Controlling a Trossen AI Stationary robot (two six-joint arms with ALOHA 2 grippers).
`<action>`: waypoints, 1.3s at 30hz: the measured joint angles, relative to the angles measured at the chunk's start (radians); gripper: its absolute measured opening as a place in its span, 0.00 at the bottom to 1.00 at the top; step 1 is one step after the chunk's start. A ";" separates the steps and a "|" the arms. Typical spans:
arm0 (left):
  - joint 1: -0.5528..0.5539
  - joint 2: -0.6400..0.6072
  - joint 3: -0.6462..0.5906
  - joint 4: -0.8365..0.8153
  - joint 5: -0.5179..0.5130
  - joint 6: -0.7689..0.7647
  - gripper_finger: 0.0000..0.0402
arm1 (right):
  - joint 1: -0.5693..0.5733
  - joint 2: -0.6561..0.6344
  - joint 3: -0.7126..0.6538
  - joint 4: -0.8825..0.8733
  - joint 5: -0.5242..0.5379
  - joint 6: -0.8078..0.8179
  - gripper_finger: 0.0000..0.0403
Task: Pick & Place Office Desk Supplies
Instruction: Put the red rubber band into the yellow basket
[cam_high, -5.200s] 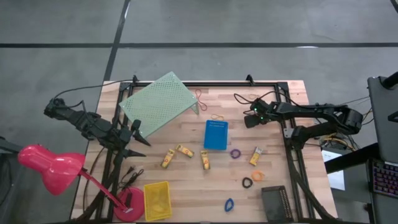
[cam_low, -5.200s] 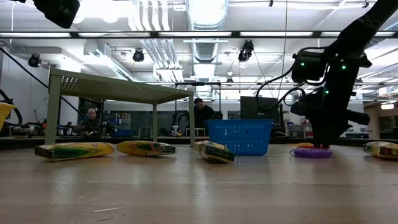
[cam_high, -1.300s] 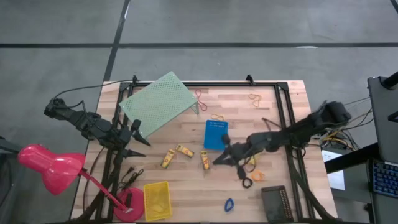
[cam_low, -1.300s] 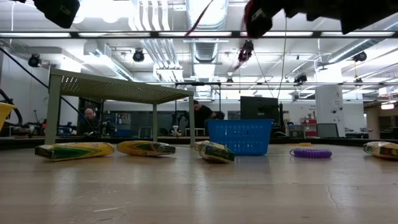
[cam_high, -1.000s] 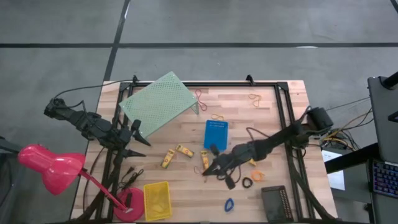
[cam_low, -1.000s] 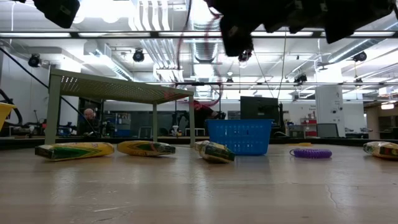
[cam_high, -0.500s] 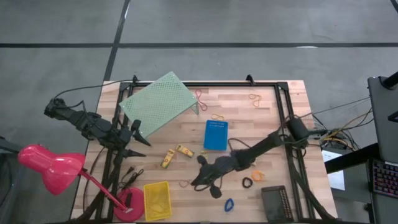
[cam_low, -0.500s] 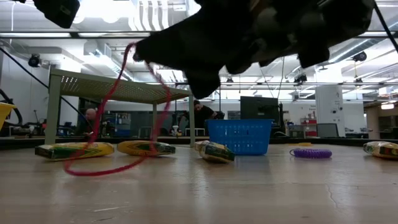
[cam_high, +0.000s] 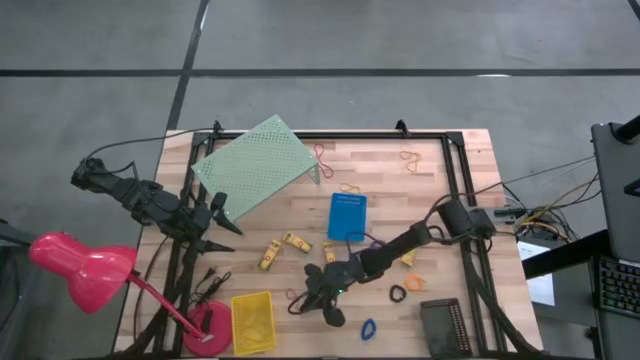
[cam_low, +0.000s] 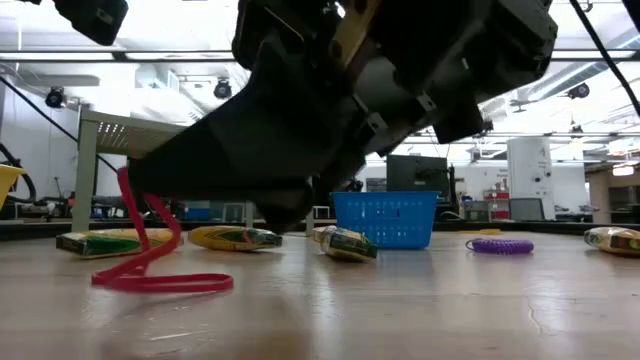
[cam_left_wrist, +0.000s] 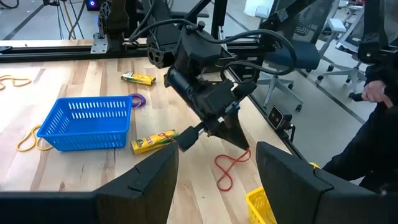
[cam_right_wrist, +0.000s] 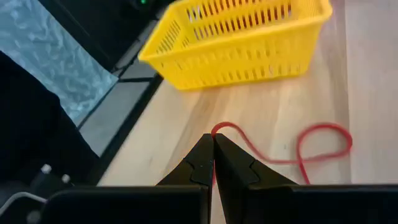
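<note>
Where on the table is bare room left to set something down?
Bare wood lies between the blue plastic bin and the table's far edge. It is crowded between the yellow plastic bin and the shut right gripper, where the red rubber band lies.

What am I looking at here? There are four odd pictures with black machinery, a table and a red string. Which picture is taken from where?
These show one table robot with two dark arms. One picture looks straight down, one sits at table height, and two come from cameras on the arms' wrists. The right gripper, reaching far across the wooden table, is pinched shut on a red rubber band whose loop lies on the wood beside the yellow bin. The left gripper waits open at the table's left edge. Also lying about: a blue bin, yellow-gold pieces, small rings, tan rubber bands and a green perforated riser.
</note>
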 joint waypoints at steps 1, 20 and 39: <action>0.000 0.000 0.000 0.000 0.000 0.000 0.55 | 0.000 0.000 0.006 -0.001 0.000 0.000 0.02; 0.000 0.000 0.000 -0.010 0.000 0.000 0.55 | -0.002 -0.010 -0.001 -0.041 -0.005 0.030 0.26; 0.000 0.000 0.000 -0.011 0.000 0.000 0.55 | -0.039 -0.404 -0.232 -0.037 0.180 -0.164 0.21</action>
